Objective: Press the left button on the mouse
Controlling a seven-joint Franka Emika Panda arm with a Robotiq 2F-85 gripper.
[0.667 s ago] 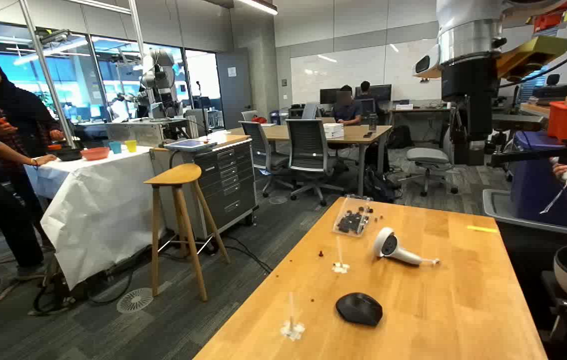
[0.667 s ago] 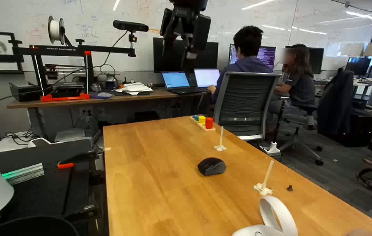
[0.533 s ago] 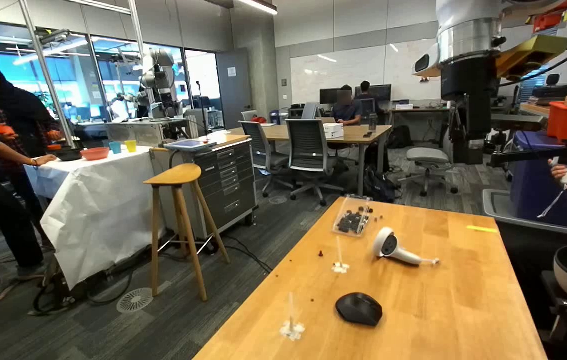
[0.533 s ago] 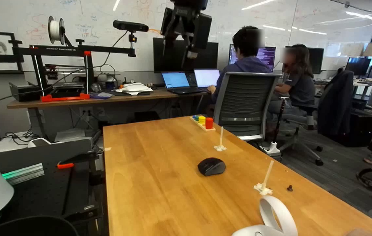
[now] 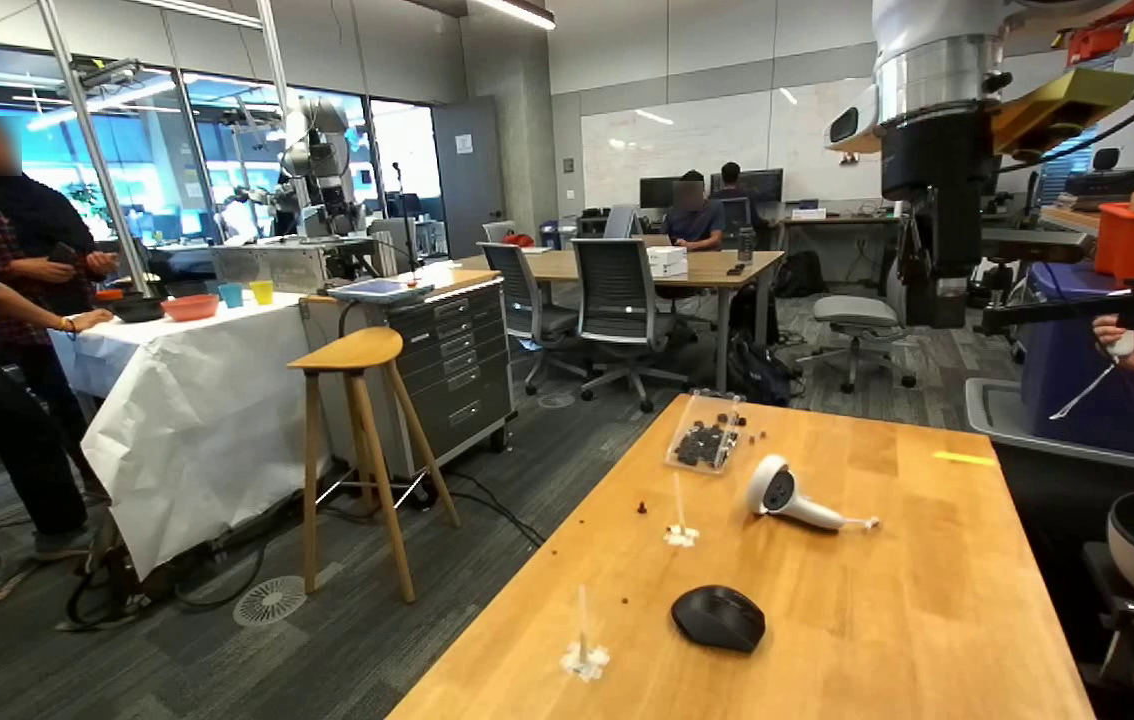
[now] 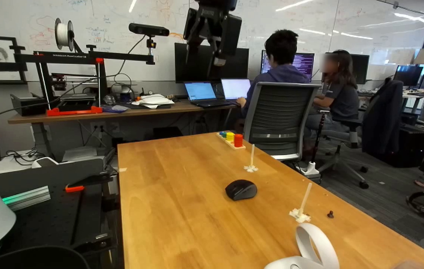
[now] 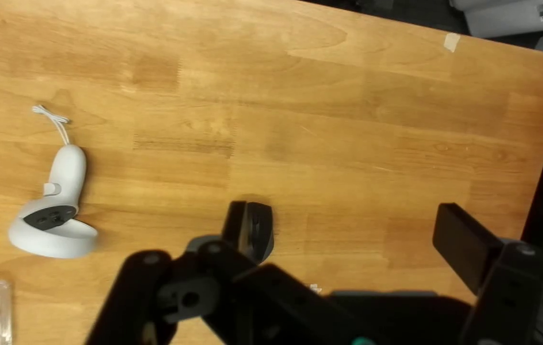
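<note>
The black domed mouse [image 5: 718,618] lies on the wooden table in both exterior views, also here [image 6: 241,189]. In the wrist view the mouse [image 7: 262,227] is partly hidden behind the left-hand finger; a scroll wheel shows, and the part left of it, with the left button, is mostly covered. No button seam can be made out in the exterior views. My gripper [image 7: 348,232] is open and empty, its fingers wide apart. In both exterior views the gripper [image 6: 204,59] hangs high above the table, well clear of the mouse; it also shows here [image 5: 942,300].
A white controller [image 5: 795,498] lies on the table [image 5: 887,620]. Two thin upright pegs [image 6: 304,201] [image 6: 252,157] are taped down near the mouse. A clear box of dark bits [image 5: 705,440] and a coloured block toy [image 6: 231,140] stand at table ends.
My gripper has hardly moved, only a very slight shift in an exterior view. The mouse has not moved. A hand holding another white controller at the edge has tilted it slightly.
</note>
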